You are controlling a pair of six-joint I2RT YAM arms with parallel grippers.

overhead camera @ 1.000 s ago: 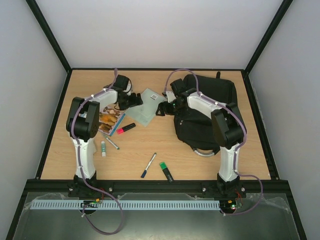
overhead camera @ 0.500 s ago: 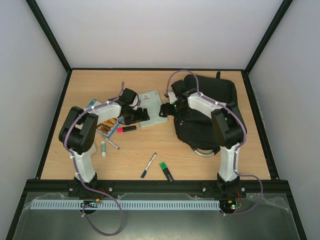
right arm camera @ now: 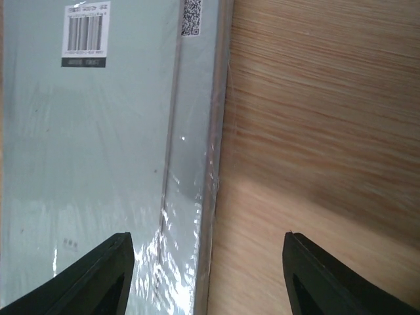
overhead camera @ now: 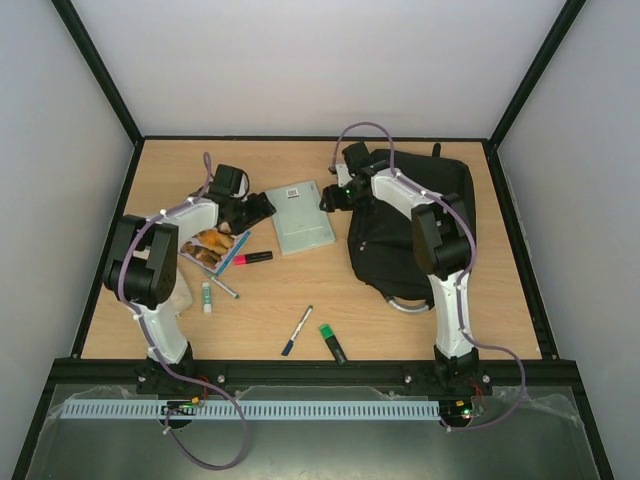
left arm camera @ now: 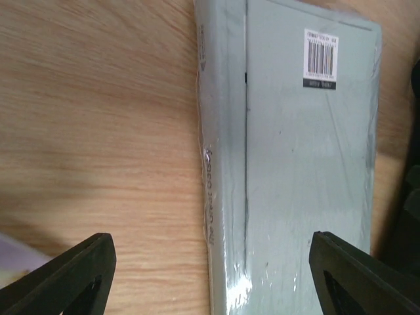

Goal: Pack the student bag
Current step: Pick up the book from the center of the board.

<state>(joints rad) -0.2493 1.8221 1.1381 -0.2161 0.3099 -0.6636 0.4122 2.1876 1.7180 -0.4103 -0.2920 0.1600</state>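
Note:
The student bag (overhead camera: 415, 225), a large black backpack with a silvery loop handle (overhead camera: 405, 305), lies flat at the right of the table. A pale grey-green shrink-wrapped book (overhead camera: 303, 217) lies flat on the table just left of it. My left gripper (overhead camera: 262, 208) is open and empty at the book's left edge; in the left wrist view (left arm camera: 210, 275) its jaws straddle the book's (left arm camera: 302, 164) spine. My right gripper (overhead camera: 328, 197) is open and empty at the book's far right corner; in the right wrist view (right arm camera: 213, 275) its jaws straddle the book's (right arm camera: 98, 164) edge.
Left of the book lie a picture booklet (overhead camera: 215, 245), a pink highlighter (overhead camera: 253, 258), a glue stick (overhead camera: 207, 295) and a silver pen (overhead camera: 225, 287). Nearer the front lie a blue-tipped pen (overhead camera: 297, 330) and a green marker (overhead camera: 333, 343).
The book, skewed between the two grippers a second ago, has turned and now lies flat. Both grippers have drawn back to its edges, the right one toward the far side.

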